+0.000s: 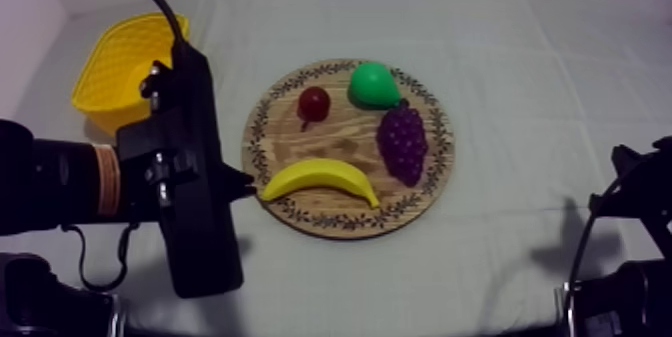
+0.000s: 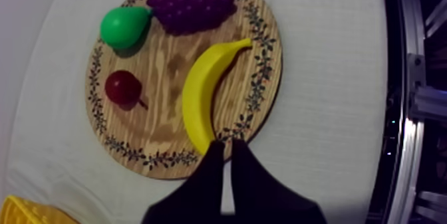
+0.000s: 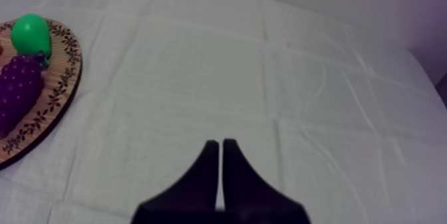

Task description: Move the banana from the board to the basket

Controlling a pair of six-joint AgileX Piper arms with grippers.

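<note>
The yellow banana (image 1: 320, 179) lies on the front part of the round wooden board (image 1: 300, 146), curved side toward the middle. My left gripper (image 1: 245, 183) hovers at the board's left rim, right by the banana's left end. In the left wrist view its fingers form a narrow shut wedge (image 2: 227, 145), tips just at the end of the banana (image 2: 199, 90), holding nothing. The yellow basket (image 1: 125, 66) stands at the far left, partly behind my left arm. My right gripper (image 3: 220, 143) is shut over bare cloth, to the right of the board (image 3: 56, 90).
On the board also lie a green pear (image 1: 373, 84), purple grapes (image 1: 402, 141) and a small red fruit (image 1: 314, 103). My right arm (image 1: 630, 261) rests low at the right edge. A corner of the basket (image 2: 23, 212) sits beside my left gripper.
</note>
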